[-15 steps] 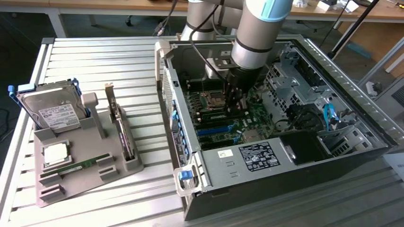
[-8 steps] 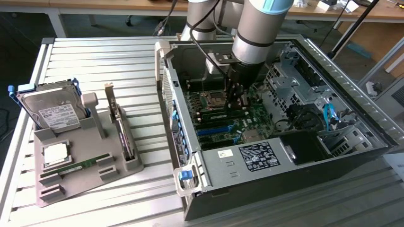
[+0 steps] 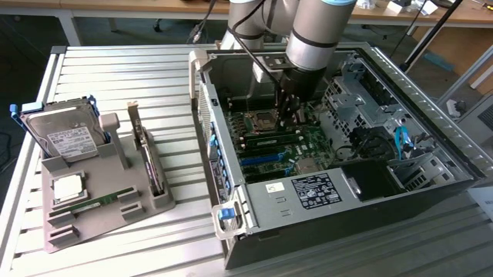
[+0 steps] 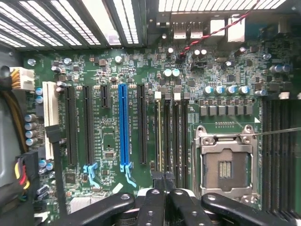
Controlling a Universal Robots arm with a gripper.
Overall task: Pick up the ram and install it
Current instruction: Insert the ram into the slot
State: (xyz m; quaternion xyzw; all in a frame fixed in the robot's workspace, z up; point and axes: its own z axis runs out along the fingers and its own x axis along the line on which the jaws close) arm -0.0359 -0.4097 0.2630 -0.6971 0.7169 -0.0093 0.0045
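Hand (image 4: 164, 184) fingers together over black memory slots (image 4: 175, 136); thin green ram stick (image 4: 159, 136) seen edge-on close by. Stick looked square to its slot.

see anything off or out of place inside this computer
Nothing looks broken or spilled. The processor socket stands empty, and a thin metal rod sticks out from its corner across the neighbouring slots, which looks loose. The ram stick sits straight, by the shut gripper.
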